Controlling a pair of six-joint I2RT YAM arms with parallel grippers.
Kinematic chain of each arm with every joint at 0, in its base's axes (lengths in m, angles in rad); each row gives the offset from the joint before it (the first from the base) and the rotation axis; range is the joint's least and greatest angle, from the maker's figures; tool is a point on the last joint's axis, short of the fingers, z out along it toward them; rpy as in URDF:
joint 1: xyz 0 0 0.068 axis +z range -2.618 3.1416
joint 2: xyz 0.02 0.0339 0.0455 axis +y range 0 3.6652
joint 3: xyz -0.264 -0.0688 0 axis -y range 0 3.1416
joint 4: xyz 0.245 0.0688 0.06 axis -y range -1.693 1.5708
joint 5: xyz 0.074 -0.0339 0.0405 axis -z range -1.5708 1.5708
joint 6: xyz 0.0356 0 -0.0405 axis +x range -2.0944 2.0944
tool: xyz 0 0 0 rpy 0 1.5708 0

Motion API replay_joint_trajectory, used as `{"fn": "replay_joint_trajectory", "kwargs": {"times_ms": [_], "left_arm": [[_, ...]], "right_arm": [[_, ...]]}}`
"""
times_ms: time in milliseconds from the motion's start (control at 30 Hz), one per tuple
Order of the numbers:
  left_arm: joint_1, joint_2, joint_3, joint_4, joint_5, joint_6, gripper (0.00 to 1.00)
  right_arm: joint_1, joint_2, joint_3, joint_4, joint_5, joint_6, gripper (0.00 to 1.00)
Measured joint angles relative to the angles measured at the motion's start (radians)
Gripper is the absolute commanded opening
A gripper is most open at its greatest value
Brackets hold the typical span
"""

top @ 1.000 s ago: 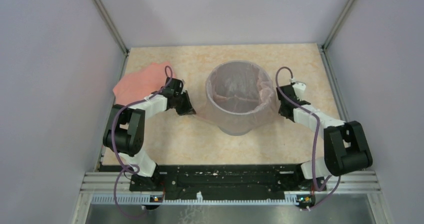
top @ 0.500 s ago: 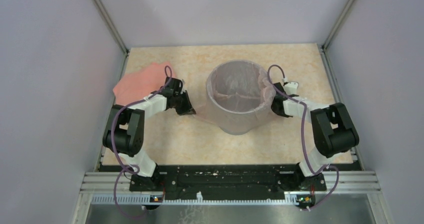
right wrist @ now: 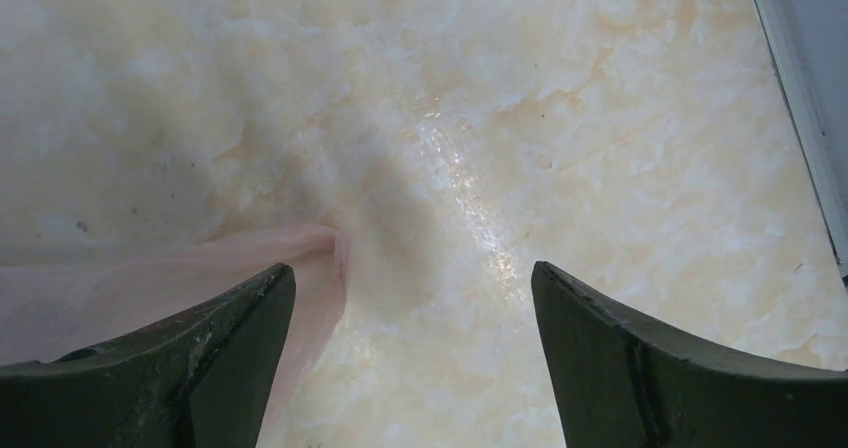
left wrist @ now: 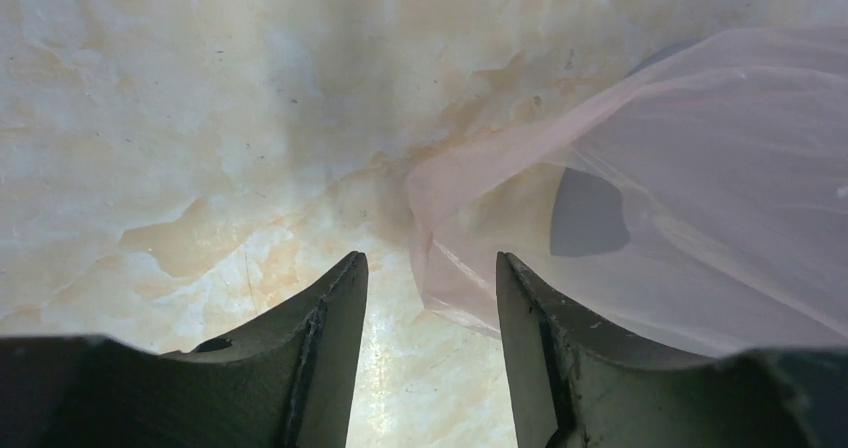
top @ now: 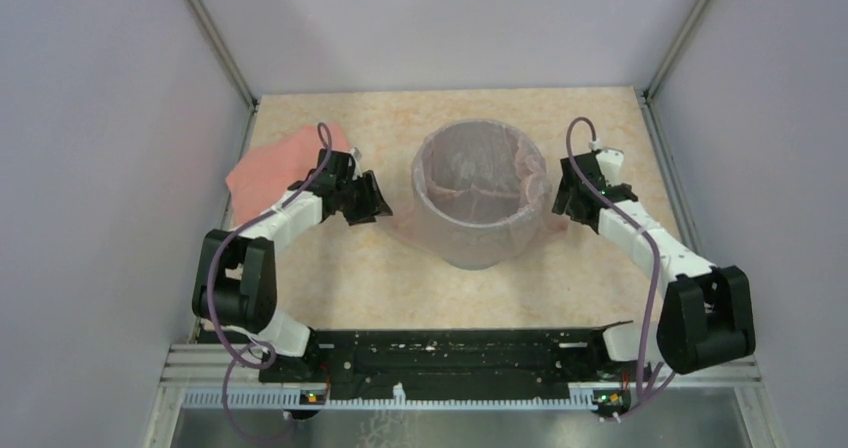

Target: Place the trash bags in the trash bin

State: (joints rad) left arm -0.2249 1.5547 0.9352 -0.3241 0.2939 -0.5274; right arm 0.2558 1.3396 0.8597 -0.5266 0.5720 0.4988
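The grey trash bin stands upright mid-table. A pale-pink trash bag lines it, with its film folded over the rim and draped down the outer wall. My left gripper hangs open just left of the bin. In the left wrist view the bag's loose hem lies on the table past the left gripper, beside the right-hand fingertip, and nothing is gripped. My right gripper stands wide open right of the bin. The right wrist view shows only the bag's edge beside the left finger of that gripper.
A flat salmon-pink pile lies at the table's left edge behind my left arm. Grey walls and metal corner rails close in the beige marbled tabletop on three sides.
Both grippers were shut on the bag's hem at the bin's sides and have opened, letting it drop. The right arm has lifted; the left gripper has lifted a little.
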Motion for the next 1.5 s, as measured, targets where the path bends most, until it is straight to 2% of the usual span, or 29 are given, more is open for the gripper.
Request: {"fn": "replay_joint_trajectory", "kwargs": {"times_ms": [200,400,600,767,933,1067,1333,1500], "left_arm": [[0.0,-0.064,0.0,-0.006,0.011,0.002,0.55],[-0.027,-0.1,0.004,0.007,0.038,-0.008,0.49],[-0.104,-0.095,0.02,0.046,0.05,-0.039,0.42],[-0.181,-0.069,0.02,0.092,0.038,-0.071,0.38],[-0.264,-0.058,0.011,0.13,0.004,-0.112,0.37],[-0.324,-0.058,-0.014,0.166,-0.027,-0.154,0.35],[-0.454,-0.058,-0.061,0.224,-0.093,-0.228,0.36],[-0.471,-0.058,-0.08,0.236,-0.109,-0.246,0.37]], "right_arm": [[-0.023,-0.09,0.103,-0.116,-0.055,-0.033,0.95],[0.017,-0.157,0.365,-0.242,-0.116,-0.073,0.97],[0.193,-0.145,0.651,-0.331,-0.136,-0.08,0.97],[0.372,-0.061,0.795,-0.386,-0.131,-0.079,0.97],[0.489,0.037,0.837,-0.429,-0.129,-0.079,0.97],[0.538,0.085,0.835,-0.45,-0.155,-0.079,0.97],[0.538,0.089,0.782,-0.47,-0.182,-0.08,0.99],[0.473,0.081,0.681,-0.463,-0.258,-0.089,0.97]]}}
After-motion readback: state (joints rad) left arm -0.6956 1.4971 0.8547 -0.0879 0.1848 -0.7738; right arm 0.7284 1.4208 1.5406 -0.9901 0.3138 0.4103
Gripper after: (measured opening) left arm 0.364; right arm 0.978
